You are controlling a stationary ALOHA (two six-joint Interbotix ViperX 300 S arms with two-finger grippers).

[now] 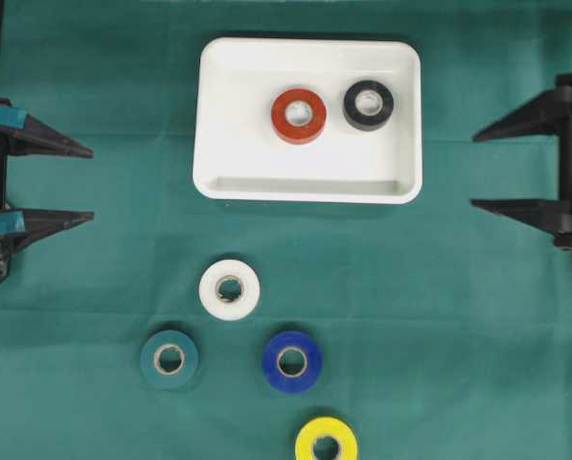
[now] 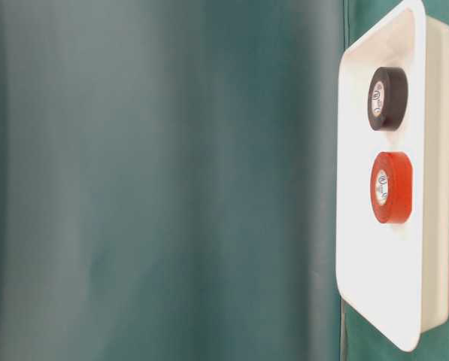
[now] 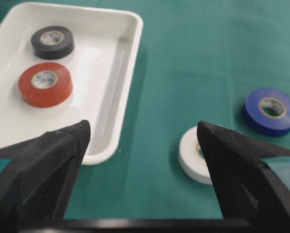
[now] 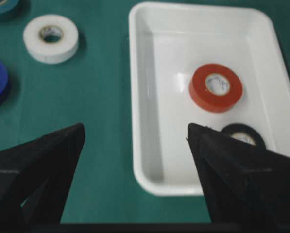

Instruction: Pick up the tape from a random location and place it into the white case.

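While both arms sit back at the sides of the green cloth (image 1: 477,316), the work ahead is choosing and reaching for the next roll. Nearest the overhead view's lower edge lies the yellow tape (image 1: 326,443), partly cut off by the frame; beyond it the blue tape (image 1: 291,361) and the teal tape (image 1: 169,358) sit well apart, and further still the white tape (image 1: 229,289), nearest of the loose rolls to the white case (image 1: 218,115). That makes four rolls still on the cloth, each lying flat with its core facing up. Farthest away, the case holds two more, the red tape (image 1: 299,116) and the black tape (image 1: 368,104), side by side and, as far as the overhead view shows, not quite touching. Six rolls, one case.

The left gripper (image 1: 92,184) stands with its jaws spread wide and nothing between them; the right gripper (image 1: 473,171) is likewise spread and empty.

To do the step well, I would judge it best to come straight down over one roll with the jaws straddling its outer wall, closing across the width rather than pinching the rim. The white roll looks the easiest reach. On release, aim for the bare floor left of the red roll so nothing stacks.
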